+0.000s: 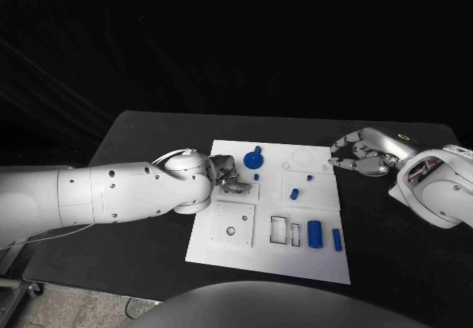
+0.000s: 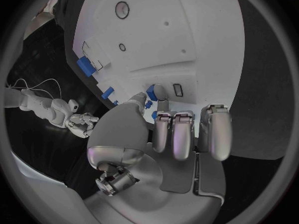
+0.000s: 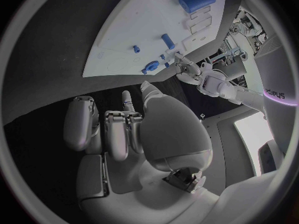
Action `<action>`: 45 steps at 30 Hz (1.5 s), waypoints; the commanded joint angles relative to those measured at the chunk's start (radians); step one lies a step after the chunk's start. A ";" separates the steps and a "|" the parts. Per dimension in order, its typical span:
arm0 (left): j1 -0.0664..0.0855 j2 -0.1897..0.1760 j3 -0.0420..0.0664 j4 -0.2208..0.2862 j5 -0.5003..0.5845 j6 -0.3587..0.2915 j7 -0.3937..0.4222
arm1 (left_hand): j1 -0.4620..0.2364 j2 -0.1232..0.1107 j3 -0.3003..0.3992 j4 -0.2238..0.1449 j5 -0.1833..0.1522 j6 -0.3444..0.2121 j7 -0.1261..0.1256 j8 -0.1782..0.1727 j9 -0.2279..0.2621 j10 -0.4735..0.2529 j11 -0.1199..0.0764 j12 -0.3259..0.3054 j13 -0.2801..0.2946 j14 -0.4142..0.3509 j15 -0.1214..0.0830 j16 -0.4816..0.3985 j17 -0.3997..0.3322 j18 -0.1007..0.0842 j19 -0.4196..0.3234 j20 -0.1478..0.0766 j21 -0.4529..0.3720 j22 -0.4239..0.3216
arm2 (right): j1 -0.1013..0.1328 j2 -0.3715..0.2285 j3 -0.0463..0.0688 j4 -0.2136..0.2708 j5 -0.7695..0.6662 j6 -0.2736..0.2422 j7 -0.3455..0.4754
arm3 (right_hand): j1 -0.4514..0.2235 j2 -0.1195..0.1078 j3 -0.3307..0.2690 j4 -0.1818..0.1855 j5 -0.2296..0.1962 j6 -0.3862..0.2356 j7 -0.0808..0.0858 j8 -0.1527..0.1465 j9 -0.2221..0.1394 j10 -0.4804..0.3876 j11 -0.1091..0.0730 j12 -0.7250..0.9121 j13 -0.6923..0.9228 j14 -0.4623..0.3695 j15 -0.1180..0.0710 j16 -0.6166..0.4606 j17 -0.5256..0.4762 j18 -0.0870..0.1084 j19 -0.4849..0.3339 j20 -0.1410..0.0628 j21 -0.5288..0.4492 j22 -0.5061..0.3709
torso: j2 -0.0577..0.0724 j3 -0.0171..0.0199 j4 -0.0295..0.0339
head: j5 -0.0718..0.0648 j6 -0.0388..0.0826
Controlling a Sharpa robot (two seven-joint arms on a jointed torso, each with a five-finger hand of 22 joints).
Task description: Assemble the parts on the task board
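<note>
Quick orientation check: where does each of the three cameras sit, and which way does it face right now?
Head view: above, looking down at the task board; both arms show.
Left wrist view: behind the left robot hand, facing the board.
Right wrist view: behind the right robot hand, off the board's edge.
Shared: both wrist views show the blue round part.

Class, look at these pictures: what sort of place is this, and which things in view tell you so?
Probably a robotics lab test bench: a black table in a dark room, holding a white task board with small blue parts, and two robot hands, left and right.
</note>
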 commanded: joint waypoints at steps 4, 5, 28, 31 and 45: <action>0.019 -0.010 0.011 0.015 -0.019 0.029 -0.005 | 0.013 0.000 -0.006 -0.002 -0.004 0.007 -0.002 0.005 0.005 0.105 -0.009 -0.004 0.263 0.105 -0.007 0.002 0.263 0.006 0.022 -0.007 0.004 0.200 | 0.000 0.003 0.000 -0.002 -0.001 0.006 -0.004 | -0.002 0.009 0.002 -0.004 0.007 0.009 -0.001 -0.006 -0.001 0.105 0.008 0.004 0.263 0.088 0.008 -0.004 0.217 0.010 -0.009 0.001 -0.005 0.134 | -0.001 0.0008 -0.0029 | 0.005 0.000; 0.025 -0.011 0.012 0.017 -0.020 0.030 -0.005 | 0.013 0.000 -0.006 -0.002 -0.004 0.007 -0.002 0.005 0.005 0.105 -0.009 -0.004 0.263 0.105 -0.007 0.002 0.263 0.006 0.022 -0.007 0.004 0.200 | 0.000 0.003 0.000 -0.003 -0.001 0.006 -0.004 | -0.002 0.009 0.002 -0.004 0.007 0.009 -0.001 -0.006 -0.001 0.105 0.008 0.004 0.263 0.088 0.008 -0.004 0.217 0.010 -0.009 0.001 -0.005 0.134 | -0.001 0.0004 -0.0023 | 0.004 0.000; 0.088 -0.032 0.022 0.033 -0.010 0.052 -0.002 | 0.004 0.005 -0.038 -0.002 -0.098 -0.002 -0.001 0.010 0.038 0.105 -0.009 -0.004 0.263 0.105 -0.007 0.002 0.263 0.005 0.025 -0.008 0.003 0.203 | 0.000 0.005 0.000 -0.004 0.011 -0.012 0.007 | -0.005 0.011 0.001 -0.001 0.010 0.009 -0.001 -0.007 -0.002 0.105 0.008 0.004 0.263 0.089 0.008 -0.001 0.219 0.009 -0.008 0.002 -0.004 0.135 | 0.002 -0.0012 -0.0012 | -0.003 0.000; 0.111 -0.038 0.022 0.030 -0.010 0.069 -0.003 | 0.012 0.005 -0.038 -0.002 -0.101 -0.008 0.000 0.008 0.041 0.105 -0.009 -0.004 0.263 0.105 -0.007 0.002 0.263 0.005 0.025 -0.008 0.003 0.203 | 0.000 0.006 0.000 -0.003 0.014 -0.020 0.013 | -0.006 0.012 0.001 -0.001 0.011 0.010 -0.001 -0.007 -0.002 0.105 0.008 0.004 0.263 0.089 0.008 0.000 0.220 0.009 -0.007 0.002 -0.002 0.136 | 0.001 0.0004 -0.0019 | -0.002 0.000; 0.151 -0.057 0.022 -0.037 0.003 0.125 -0.007 | 0.052 0.005 -0.041 -0.004 -0.106 -0.064 0.014 -0.011 0.061 0.105 0.001 -0.004 0.263 0.105 0.000 0.002 0.263 0.005 0.024 -0.003 0.000 0.204 | 0.000 0.000 0.000 0.007 0.027 -0.032 0.028 | -0.007 0.013 0.001 0.001 0.013 0.011 -0.001 -0.007 -0.003 0.105 0.008 0.004 0.263 0.090 0.008 0.003 0.222 0.008 -0.005 0.002 0.002 0.137 | 0.005 -0.0019 0.0019 | -0.007 0.000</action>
